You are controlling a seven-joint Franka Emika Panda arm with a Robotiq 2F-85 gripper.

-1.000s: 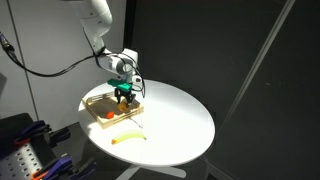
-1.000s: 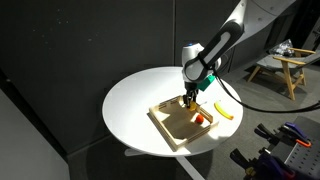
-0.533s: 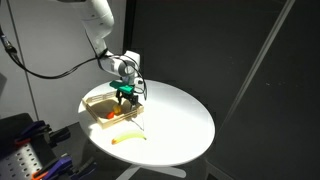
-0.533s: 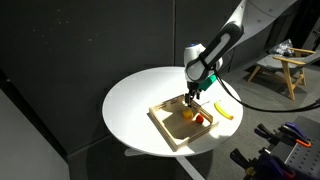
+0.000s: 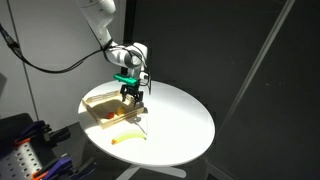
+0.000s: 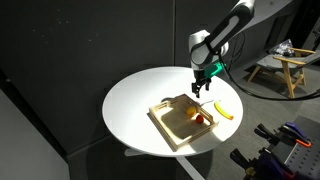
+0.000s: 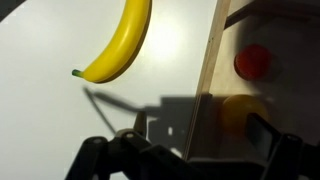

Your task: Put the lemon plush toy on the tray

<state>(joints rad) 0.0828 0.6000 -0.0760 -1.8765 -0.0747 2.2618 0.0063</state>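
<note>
Lemon plush toy (image 7: 243,112) is lying inside the tray (image 7: 212,60), below the hand (image 5: 131,96), which is hanging above it with fingers spread wide, gripping nothing. Red object (image 7: 252,61) is sitting just beside it in the tray. Banana toy (image 7: 118,45) is lying outside the rim on the desk (image 7: 40,60).

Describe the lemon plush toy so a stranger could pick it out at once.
On the round white table, find the square light-wood tray. Inside it, by the wall nearest the banana toy, lies the lemon plush toy: a small roundish yellow-orange lump beside a small red object, unlike the long curved banana, which lies outside the tray.
</note>
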